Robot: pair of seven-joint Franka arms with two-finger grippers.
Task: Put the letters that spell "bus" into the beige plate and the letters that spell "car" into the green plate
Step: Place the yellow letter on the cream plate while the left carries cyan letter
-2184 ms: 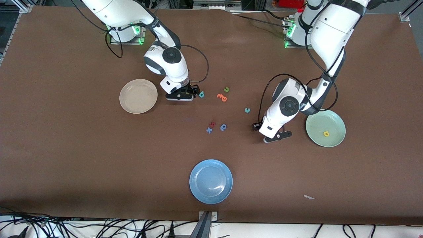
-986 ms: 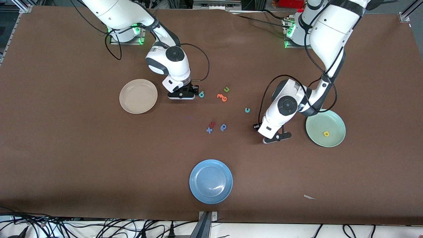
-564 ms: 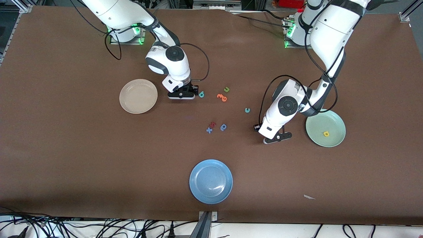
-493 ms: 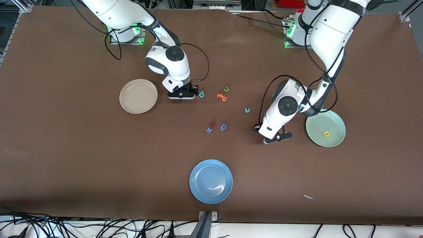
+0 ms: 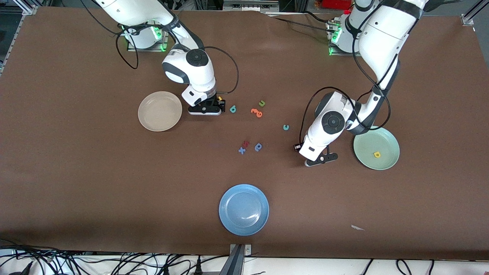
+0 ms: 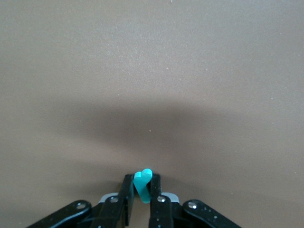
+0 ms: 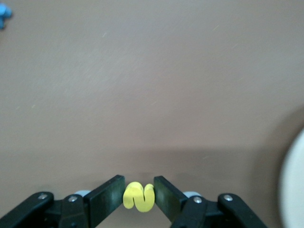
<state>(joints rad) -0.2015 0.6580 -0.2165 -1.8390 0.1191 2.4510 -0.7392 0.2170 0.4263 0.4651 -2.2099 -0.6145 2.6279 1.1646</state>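
I see the yellow "s" (image 7: 138, 197) pinched in my right pincer (image 7: 138, 195), just beside the beige plate (image 5: 160, 111) on the side toward the teal "b" (image 5: 232, 109), which lies on the table (image 5: 76, 172). My left pincer (image 6: 141, 190) is clamped on a thin teal letter (image 6: 142, 184), low over the table between the green plate (image 5: 376, 148) and the blue rounded letter (image 5: 258, 146). The yellow "a" (image 5: 377, 154) lies in the green plate. The teal "c" (image 5: 285, 127) lies toward the middle from that plate, with the green "u" (image 5: 262, 103) and orange letter (image 5: 256, 112) farther on toward the beige plate.
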